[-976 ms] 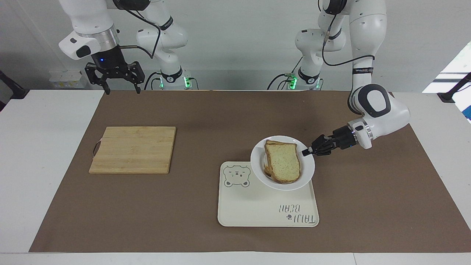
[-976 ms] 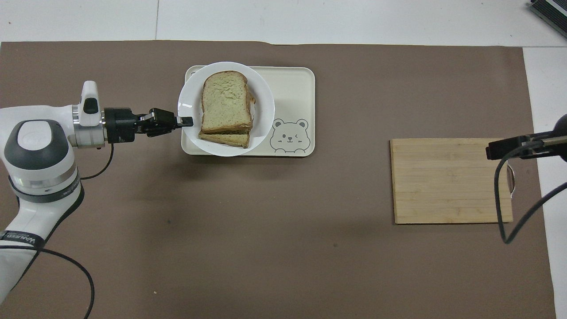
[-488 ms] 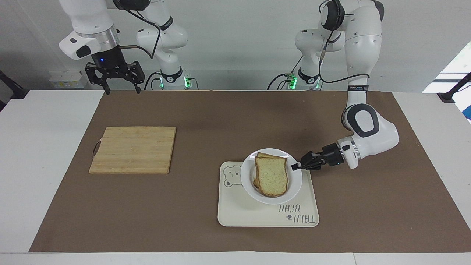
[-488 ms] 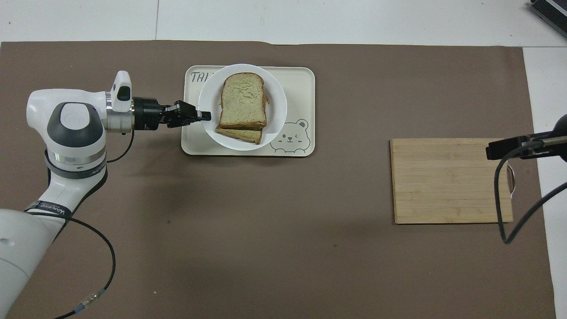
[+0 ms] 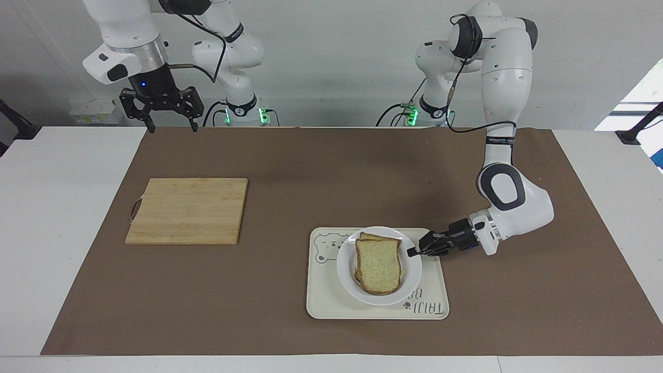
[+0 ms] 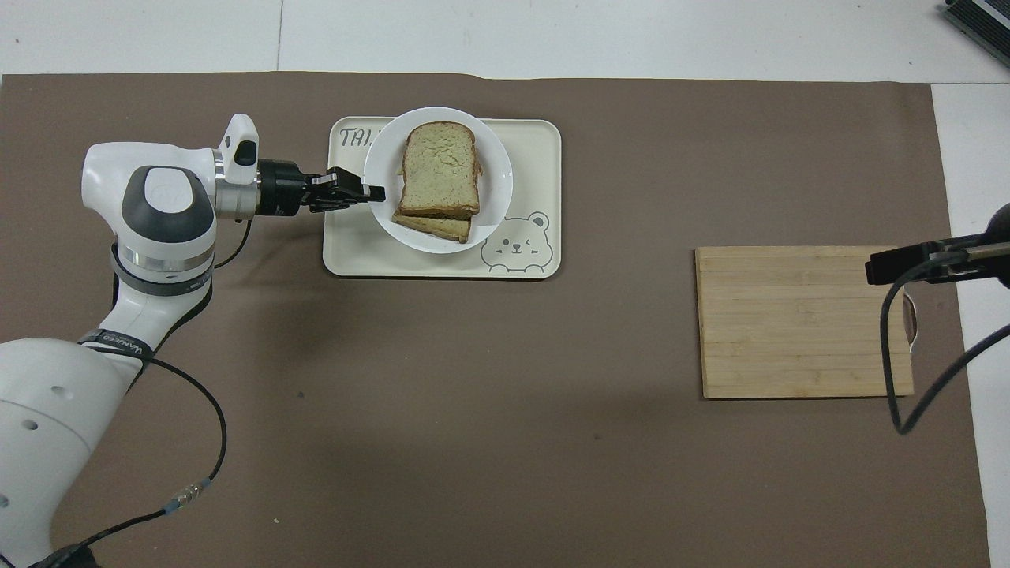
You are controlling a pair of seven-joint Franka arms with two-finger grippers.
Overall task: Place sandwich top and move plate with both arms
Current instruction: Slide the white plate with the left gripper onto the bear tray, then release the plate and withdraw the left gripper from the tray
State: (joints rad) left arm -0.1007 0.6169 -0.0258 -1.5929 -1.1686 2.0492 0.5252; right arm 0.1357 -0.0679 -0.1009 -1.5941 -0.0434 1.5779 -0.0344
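Observation:
The white plate (image 5: 346,270) (image 6: 493,189) lies low over the cream tray (image 5: 331,303) (image 6: 536,158); I cannot tell whether it rests on it. On the plate the sandwich top (image 5: 378,265) (image 6: 439,167), a plain bread slice, lies on another slice. My left gripper (image 5: 412,252) (image 6: 377,192) is shut on the plate's rim, on the side toward the left arm's end of the table. My right gripper (image 5: 173,127) hangs open and holds nothing, above the mat's edge by the right arm's base, where that arm waits.
A wooden cutting board (image 5: 186,210) (image 6: 805,322) lies on the brown mat toward the right arm's end. The tray bears a bear drawing (image 6: 515,243) and lettering (image 5: 424,308).
My left gripper has carried the plate with the sandwich down and away from the robots, from above the tray's corner to over its middle. The right arm has not moved.

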